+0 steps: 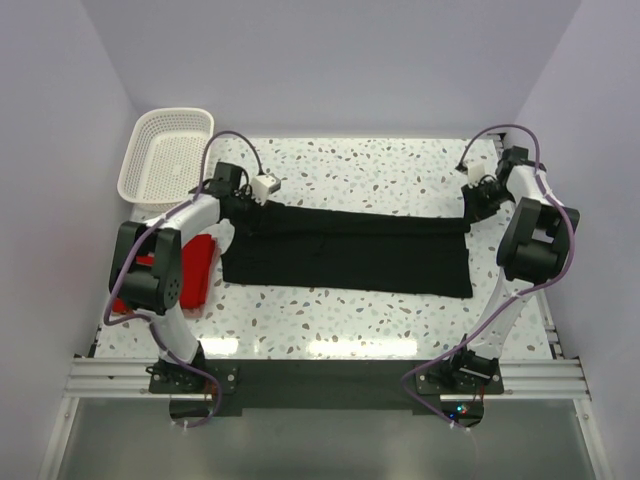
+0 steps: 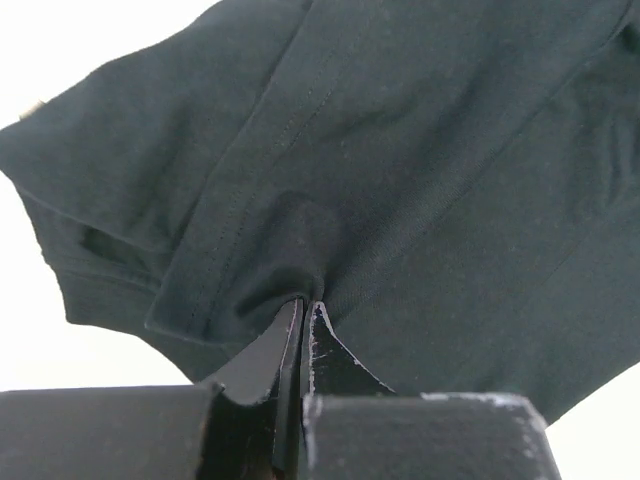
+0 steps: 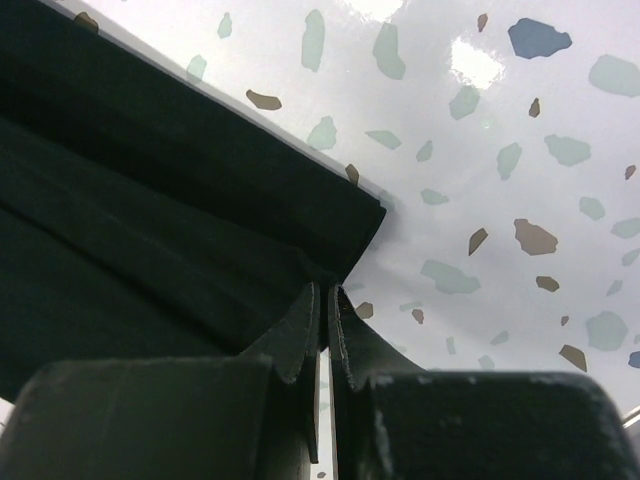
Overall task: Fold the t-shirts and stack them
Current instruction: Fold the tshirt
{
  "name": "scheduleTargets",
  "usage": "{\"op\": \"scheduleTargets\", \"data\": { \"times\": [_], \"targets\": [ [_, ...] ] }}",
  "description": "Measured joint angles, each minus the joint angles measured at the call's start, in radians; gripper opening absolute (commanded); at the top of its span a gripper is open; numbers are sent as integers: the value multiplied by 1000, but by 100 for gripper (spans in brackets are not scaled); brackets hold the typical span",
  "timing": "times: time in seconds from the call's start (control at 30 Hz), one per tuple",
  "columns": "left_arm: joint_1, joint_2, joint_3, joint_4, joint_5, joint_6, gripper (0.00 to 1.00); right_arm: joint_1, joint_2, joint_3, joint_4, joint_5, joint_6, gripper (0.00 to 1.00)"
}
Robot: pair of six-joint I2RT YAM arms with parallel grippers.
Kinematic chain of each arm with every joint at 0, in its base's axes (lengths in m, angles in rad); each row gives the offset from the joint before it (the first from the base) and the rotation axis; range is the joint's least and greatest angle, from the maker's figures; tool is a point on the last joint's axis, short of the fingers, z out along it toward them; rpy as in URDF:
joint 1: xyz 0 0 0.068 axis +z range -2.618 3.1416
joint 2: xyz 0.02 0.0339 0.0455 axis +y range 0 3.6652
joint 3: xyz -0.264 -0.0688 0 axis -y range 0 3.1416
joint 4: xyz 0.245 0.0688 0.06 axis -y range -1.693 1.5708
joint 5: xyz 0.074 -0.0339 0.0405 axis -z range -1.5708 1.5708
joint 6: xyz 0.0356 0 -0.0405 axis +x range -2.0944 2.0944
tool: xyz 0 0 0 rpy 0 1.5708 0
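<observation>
My left gripper (image 2: pixel 303 310) pinched the black shirt's (image 1: pixel 350 250) left end, my right gripper (image 3: pixel 325 300) its right corner, holding it taut for folding, I judged. The red shirt (image 1: pixel 200 265) lay beside its left end.

**Open strips front and back, left side crowded**

The black t-shirt (image 1: pixel 350 255) lies across the middle of the table (image 1: pixel 370 165), spanning the room between the two arms. Bare speckled surface runs behind it up to the far wall, and in front of it to the near edge. The white basket (image 1: pixel 129 160) fills the far left corner. Near it, the left arm (image 1: pixel 150 265) hangs over the red t-shirt (image 1: pixel 200 268). The right arm (image 1: pixel 535 240) stands close to the side wall.
</observation>
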Motion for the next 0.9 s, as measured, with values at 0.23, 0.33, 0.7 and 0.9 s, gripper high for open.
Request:
{"op": "scheduleTargets", "data": {
  "times": [0.23,0.33,0.7,0.9],
  "targets": [
    [0,35,-3,6,-5,-12,0,0,1,-8,-1,7,-14,0],
    [0,36,-3,6,-4,-12,0,0,2,-7,-6,8,-20,5],
    [0,36,-12,-3,-4,4,12,-1,-2,10,-77,53,-120,35],
    [0,21,-23,-23,25,51,34,-5,-16,34,-133,79,-166,47]
  ]
}}
